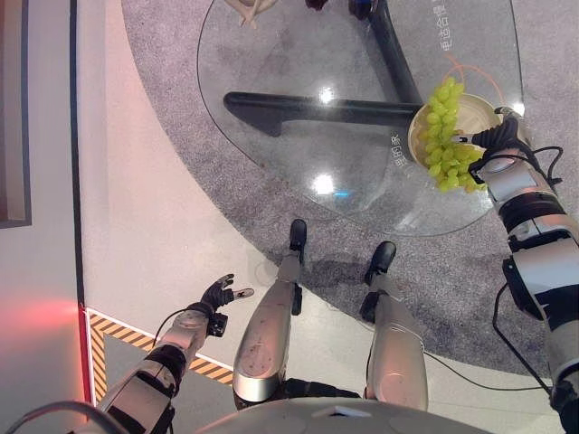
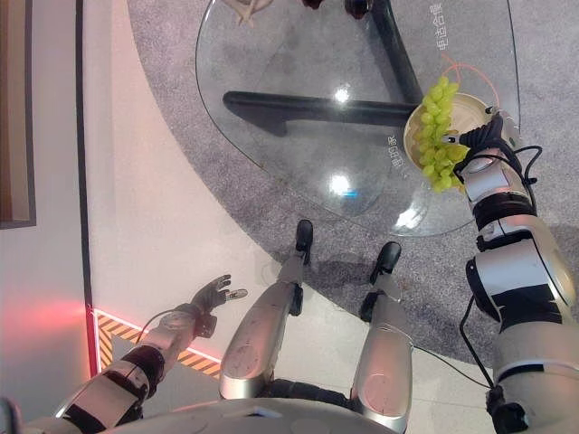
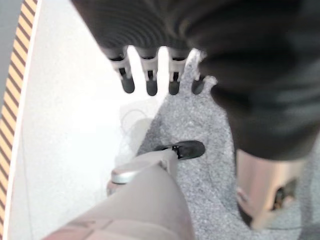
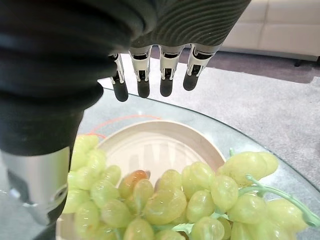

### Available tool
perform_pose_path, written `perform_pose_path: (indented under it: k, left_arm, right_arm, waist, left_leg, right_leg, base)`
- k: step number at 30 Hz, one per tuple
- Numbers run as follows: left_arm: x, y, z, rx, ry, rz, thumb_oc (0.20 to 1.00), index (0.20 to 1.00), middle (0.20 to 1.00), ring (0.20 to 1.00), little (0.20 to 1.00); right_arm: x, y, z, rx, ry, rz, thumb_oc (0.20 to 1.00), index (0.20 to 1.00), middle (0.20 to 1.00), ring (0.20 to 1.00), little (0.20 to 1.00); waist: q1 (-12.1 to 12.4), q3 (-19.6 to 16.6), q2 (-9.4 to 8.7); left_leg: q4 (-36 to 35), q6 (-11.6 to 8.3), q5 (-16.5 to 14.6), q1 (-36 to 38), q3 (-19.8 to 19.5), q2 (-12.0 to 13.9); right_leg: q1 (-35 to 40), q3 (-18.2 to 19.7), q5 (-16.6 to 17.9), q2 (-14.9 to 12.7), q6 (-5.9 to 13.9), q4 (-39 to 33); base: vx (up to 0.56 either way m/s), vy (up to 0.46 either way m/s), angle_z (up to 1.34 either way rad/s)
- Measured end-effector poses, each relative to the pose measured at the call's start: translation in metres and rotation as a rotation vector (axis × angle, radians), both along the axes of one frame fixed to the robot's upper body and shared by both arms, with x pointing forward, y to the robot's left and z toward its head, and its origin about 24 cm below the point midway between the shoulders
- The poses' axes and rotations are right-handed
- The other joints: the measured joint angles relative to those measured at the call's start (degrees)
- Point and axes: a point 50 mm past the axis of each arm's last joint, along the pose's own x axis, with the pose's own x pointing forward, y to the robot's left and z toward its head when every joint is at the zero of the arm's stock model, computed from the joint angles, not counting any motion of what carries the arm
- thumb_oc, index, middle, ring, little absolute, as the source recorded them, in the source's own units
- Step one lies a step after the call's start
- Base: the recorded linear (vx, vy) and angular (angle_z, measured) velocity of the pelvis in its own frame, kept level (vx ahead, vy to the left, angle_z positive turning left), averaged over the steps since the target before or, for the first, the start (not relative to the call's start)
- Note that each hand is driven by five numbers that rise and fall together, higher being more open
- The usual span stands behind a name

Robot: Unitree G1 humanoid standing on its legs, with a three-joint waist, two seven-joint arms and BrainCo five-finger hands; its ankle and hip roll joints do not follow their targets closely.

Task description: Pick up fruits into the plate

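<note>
place: lounge-like demo room | cues: glass tabletop (image 1: 298, 108) on grey carpet (image 1: 181, 108); pale sofa (image 4: 280, 30); hazard-striped floor tape (image 1: 136, 339); white floor (image 1: 145, 235)

Green grapes (image 2: 438, 136) drape over the plate (image 2: 470, 113) beside the right hand (image 2: 486, 138)

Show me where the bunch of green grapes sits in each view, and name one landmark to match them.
Left eye view: bunch of green grapes at the right, across the plate's near rim.
Right eye view: the same spot, upper right.
Right wrist view: foreground, over the plate.
Left wrist view: not in it.
Shared landmark: the plate.
</note>
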Motion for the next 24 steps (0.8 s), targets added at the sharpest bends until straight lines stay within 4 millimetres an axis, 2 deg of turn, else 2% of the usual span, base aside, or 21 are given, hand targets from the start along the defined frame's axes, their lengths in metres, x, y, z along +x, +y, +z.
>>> perform_pose_path:
  k: [2,6,8,11,12,14,17,20,24]
  left_arm:
    - [0.0,0.0,0.0,-0.002,0.001,-0.001,1.0,1.0,1.0,1.0,1.0]
    - [-0.002,0.002,-0.002,-0.01,0.029,-0.001,1.0,1.0,1.0,1.0,1.0]
    - [-0.004,0.006,-0.004,-0.021,0.047,0.019,1.0,1.0,1.0,1.0,1.0]
    - [-0.015,0.018,-0.009,-0.011,0.111,0.032,1.0,1.0,1.0,1.0,1.0]
    - [-0.017,0.019,-0.01,-0.011,0.124,0.032,1.0,1.0,1.0,1.0,1.0]
    - [-0.028,0.023,-0.017,-0.02,0.179,0.036,1.0,1.0,1.0,1.0,1.0]
    - [-0.045,0.025,-0.026,-0.036,0.223,0.067,1.0,1.0,1.0,1.0,1.0]
    - [-0.075,0.026,-0.04,-0.037,0.315,0.111,1.0,1.0,1.0,1.0,1.0]
    - [-0.11,0.019,-0.056,-0.036,0.428,0.121,1.0,1.0,1.0,1.0,1.0]
  right_arm:
    - [-0.002,0.0,-0.007,0.015,0.005,0.007,1.0,1.0,1.0,1.0,1.0]
    - [-0.007,0.008,-0.039,0.087,0.022,0.059,1.0,1.0,1.0,1.0,1.0]
    - [-0.017,0.019,-0.074,0.17,0.057,0.099,1.0,1.0,1.0,1.0,1.0]
    - [-0.037,0.044,-0.131,0.333,0.127,0.149,1.0,1.0,1.0,1.0,1.0]
    - [-0.042,0.048,-0.141,0.375,0.14,0.15,1.0,1.0,1.0,1.0,1.0]
    - [-0.075,0.064,-0.191,0.52,0.241,0.141,1.0,1.0,1.0,1.0,1.0]
    - [-0.129,0.075,-0.247,0.723,0.36,0.088,1.0,1.0,1.0,1.0,1.0]
    - [-0.186,0.093,-0.293,0.894,0.524,0.042,1.0,1.0,1.0,1.0,1.0]
    - [-0.246,0.111,-0.324,1.016,0.724,0.032,1.0,1.0,1.0,1.0,1.0]
  waist:
    - [-0.2,0.0,-0.06]
    - [-1.3,-0.1,-0.54]
    - [-1.8,-0.7,-2.0]
    - [-2.5,-2.8,-6.12]
    - [-2.7,-3.2,-6.77]
    - [-3.7,-5.7,-9.74]
    - [-4.8,-8.1,-11.8]
    - [-5.5,-13.4,-12.03]
    - [-6.3,-18.8,-10.91]
  left_leg:
    - [-0.1,0.0,-0.1,1.3,0.0,0.1]
    - [-0.1,0.69,-0.9,4.4,0.3,0.3]
    - [-0.2,0.36,-2.1,6.2,0.8,1.0]
    - [-0.3,0.11,-2.9,7.8,1.9,1.8]
    - [-0.4,0.21,-2.7,8.3,2.0,1.8]
    - [-0.8,-0.13,-3.4,10.4,2.5,2.1]
    - [-0.8,-0.19,-5.0,14.3,3.1,2.0]
    - [-0.8,-0.24,-6.5,16.7,3.8,1.8]
    - [-0.9,-0.41,-8.2,20.1,4.9,1.7]
  right_leg:
    - [1.3,0.0,-0.1,0.0,0.18,-0.1]
    - [4.9,0.1,-0.1,0.5,0.23,-1.2]
    - [7.0,0.9,-0.2,1.3,0.11,-2.5]
    - [8.7,1.9,0.2,2.4,-0.27,-4.3]
    - [9.4,1.8,0.4,2.5,-0.4,-4.7]
    - [12.0,1.9,0.4,3.0,-0.48,-6.6]
    - [16.7,1.9,0.7,3.1,-0.88,-9.2]
    - [19.8,2.2,0.7,3.0,-0.88,-11.2]
    - [23.0,2.8,0.3,3.1,-0.39,-12.1]
  base:
    - [0.04,-0.018,0.02]
    - [0.08,-0.043,-0.01]
    - [0.1,-0.015,-0.15]
    - [0.1,-0.018,-0.21]
    - [0.1,-0.016,-0.08]
    - [0.18,0.012,-0.06]
    - [0.18,0.066,-0.04]
    - [0.16,0.111,-0.09]
    - [0.11,0.084,-0.13]
